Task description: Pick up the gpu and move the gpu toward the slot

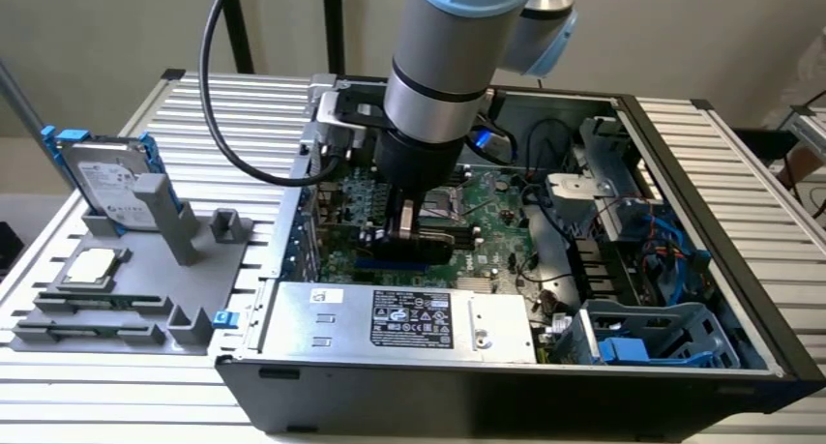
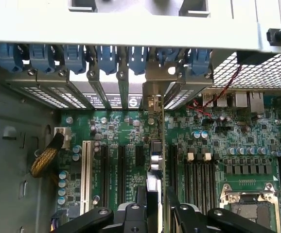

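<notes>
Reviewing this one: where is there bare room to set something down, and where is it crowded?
Bare table slats between the hard drive and the case, and the strip in front of the grey fixture. Crowded inside the case: the end effector grips the gpu above the motherboard.

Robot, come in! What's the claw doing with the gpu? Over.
Status: claw shut on gpu. Held upright inside case, just above slot. Touching or not: can't tell.
</notes>
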Available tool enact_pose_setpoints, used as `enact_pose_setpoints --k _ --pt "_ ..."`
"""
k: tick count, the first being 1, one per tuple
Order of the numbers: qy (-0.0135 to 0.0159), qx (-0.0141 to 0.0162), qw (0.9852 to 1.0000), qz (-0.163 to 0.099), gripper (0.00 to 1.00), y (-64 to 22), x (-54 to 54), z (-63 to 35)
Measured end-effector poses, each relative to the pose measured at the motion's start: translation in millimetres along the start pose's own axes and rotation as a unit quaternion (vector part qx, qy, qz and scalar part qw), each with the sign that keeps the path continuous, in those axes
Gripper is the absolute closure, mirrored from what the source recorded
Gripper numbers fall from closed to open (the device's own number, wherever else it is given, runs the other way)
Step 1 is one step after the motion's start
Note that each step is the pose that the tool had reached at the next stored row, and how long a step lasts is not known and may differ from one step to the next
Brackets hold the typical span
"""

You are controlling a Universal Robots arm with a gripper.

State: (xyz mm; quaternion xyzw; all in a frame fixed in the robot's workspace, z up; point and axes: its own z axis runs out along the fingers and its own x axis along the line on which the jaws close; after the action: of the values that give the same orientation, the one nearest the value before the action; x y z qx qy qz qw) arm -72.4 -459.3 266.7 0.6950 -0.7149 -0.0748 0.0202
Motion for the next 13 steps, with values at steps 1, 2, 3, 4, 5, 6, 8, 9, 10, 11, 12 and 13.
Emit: enact_pose_setpoints --k 1,2,3,4,5,6,8,9,10,11,12,13 --pt "-0.0001 -0.0002 1.0000 0.000 0.74 0.1 0.0 0.5" --pt "0.0000 -0.0005 1.0000 0.000 0.74 0.1 0.0 0.7" --pt "0.0000 -0.0005 1.0000 0.000 0.74 0.1 0.1 1.1" --pt "0.0000 -0.0006 1.0000 0.000 0.74 0.0 0.1 1.5" --pt "0.0001 -0.0006 1.0000 0.000 0.74 0.0 0.1 1.6" --pt "0.0001 -0.0006 1.0000 0.000 0.74 0.0 0.1 1.7" --pt "0.0000 -0.0006 1.0000 0.000 0.74 0.0 0.1 1.9" --pt "0.0000 -0.0006 1.0000 0.000 0.74 0.0 0.1 2.0" --pt "-0.0001 -0.0006 1.0000 0.000 0.74 -0.1 0.1 2.2" --pt "-0.0001 -0.0006 1.0000 0.000 0.74 -0.1 0.1 2.4" --pt "-0.0001 -0.0006 1.0000 0.000 0.74 -0.2 0.0 2.6" --pt "-0.0001 -0.0007 1.0000 0.000 0.74 -0.2 0.0 3.0"
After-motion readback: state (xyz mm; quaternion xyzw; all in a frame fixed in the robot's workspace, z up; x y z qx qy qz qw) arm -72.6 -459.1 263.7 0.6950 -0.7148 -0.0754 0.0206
